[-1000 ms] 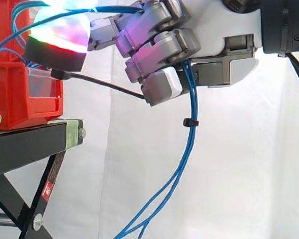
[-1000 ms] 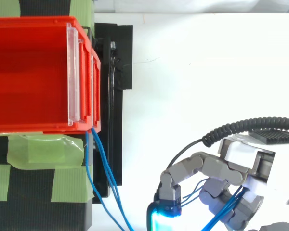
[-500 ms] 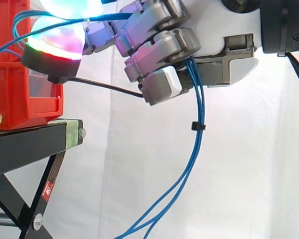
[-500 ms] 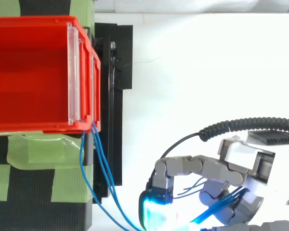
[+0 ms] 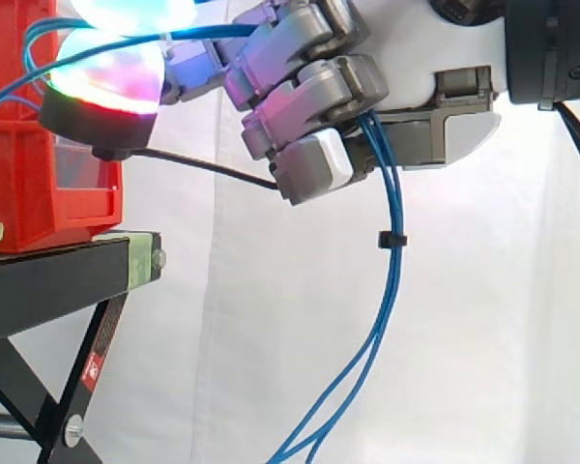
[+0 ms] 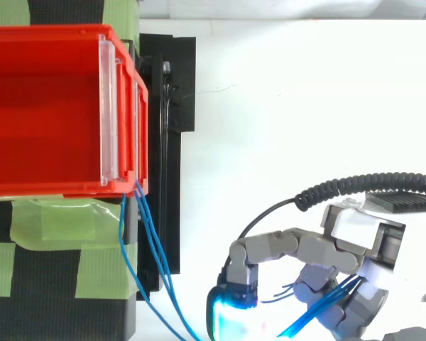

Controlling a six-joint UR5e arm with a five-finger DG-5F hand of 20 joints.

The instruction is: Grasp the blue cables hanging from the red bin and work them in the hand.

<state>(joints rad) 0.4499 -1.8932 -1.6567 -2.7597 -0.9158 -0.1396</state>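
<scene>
Clamps blue cables [image 5: 387, 280] in curled fingers of hand [image 5: 309, 92]; long axis approx vertical below palm, upper run leading left to red bin [image 6: 50, 106].

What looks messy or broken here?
Nothing is broken or spilled. The thin blue cables come off the red plastic bin and hang down in a loose bundle, held together by a small black tie. The robot's grey hand is curled round them, which is just its job.
</scene>
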